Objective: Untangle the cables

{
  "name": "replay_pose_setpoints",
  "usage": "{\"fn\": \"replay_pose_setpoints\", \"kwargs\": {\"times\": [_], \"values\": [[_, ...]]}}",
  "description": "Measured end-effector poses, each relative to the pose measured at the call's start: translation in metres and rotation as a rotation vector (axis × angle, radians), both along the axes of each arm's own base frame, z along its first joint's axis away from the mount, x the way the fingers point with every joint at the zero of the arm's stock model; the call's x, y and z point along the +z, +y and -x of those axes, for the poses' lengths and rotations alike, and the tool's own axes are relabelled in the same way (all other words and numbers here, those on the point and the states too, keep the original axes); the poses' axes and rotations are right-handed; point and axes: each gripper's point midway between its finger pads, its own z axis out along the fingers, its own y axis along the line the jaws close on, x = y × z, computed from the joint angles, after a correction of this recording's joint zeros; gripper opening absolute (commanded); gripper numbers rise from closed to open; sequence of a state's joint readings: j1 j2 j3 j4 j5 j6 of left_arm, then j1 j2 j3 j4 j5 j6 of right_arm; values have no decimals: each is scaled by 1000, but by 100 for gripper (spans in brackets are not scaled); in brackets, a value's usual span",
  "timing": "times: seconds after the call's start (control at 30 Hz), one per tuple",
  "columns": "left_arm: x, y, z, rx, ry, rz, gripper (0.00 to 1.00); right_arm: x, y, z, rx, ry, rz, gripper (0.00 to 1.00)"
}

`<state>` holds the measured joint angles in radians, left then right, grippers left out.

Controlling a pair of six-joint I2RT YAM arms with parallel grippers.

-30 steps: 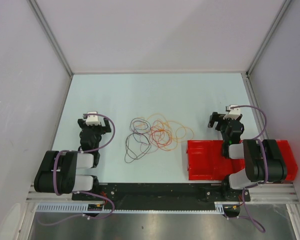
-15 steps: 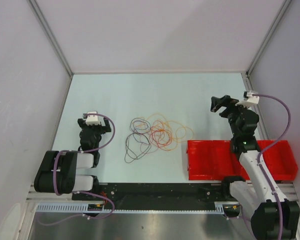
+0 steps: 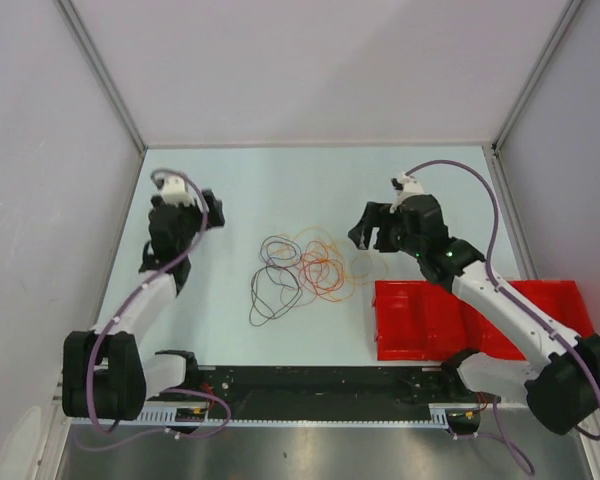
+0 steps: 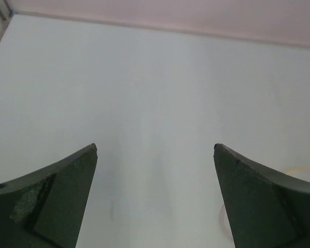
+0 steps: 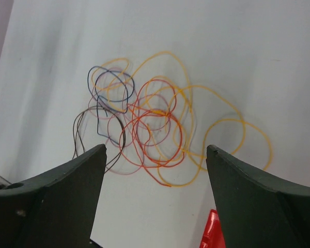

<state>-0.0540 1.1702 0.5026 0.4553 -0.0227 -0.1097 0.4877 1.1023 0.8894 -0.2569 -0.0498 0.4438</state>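
1. Close behind the right hand [image 3: 372, 232], at the near edge of the bench [image 3: 280, 180]: red bin [image 3: 420, 322].
2. Right hand: raised above the bench, fingers wide apart, gripping nothing.
3. Just ahead of and below the right hand: the cables [image 5: 150, 121], flat on the bench in overlapping loops. Orange and yellow on one side, red in the middle, dark purple-grey on the other. No contact with either finger.
4. Left hand [image 4: 155, 149]: fingers fully spread, gripping nothing. Cables well off to its side, between the two hands and nearer the right hand.
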Motion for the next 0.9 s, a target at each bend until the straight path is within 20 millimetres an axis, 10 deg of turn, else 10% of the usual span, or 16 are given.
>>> {"fn": "replay_pose_setpoints", "kwargs": {"times": [0.13,0.43,0.63,0.7,0.9], "values": [[77,-23,-21,-35,-13,265,100,-20,29,6,70,66,47,80],[-50,-73,25,-111,536,411,100,-56,54,3,97,149,124,79],[-42,-112,49,-150,524,253,100,-69,60,3,97,172,149,79],[-24,-122,54,-148,413,294,85,-71,58,1,86,173,159,79],[-38,-92,30,12,441,289,75,-73,52,-2,60,168,184,79]]}}
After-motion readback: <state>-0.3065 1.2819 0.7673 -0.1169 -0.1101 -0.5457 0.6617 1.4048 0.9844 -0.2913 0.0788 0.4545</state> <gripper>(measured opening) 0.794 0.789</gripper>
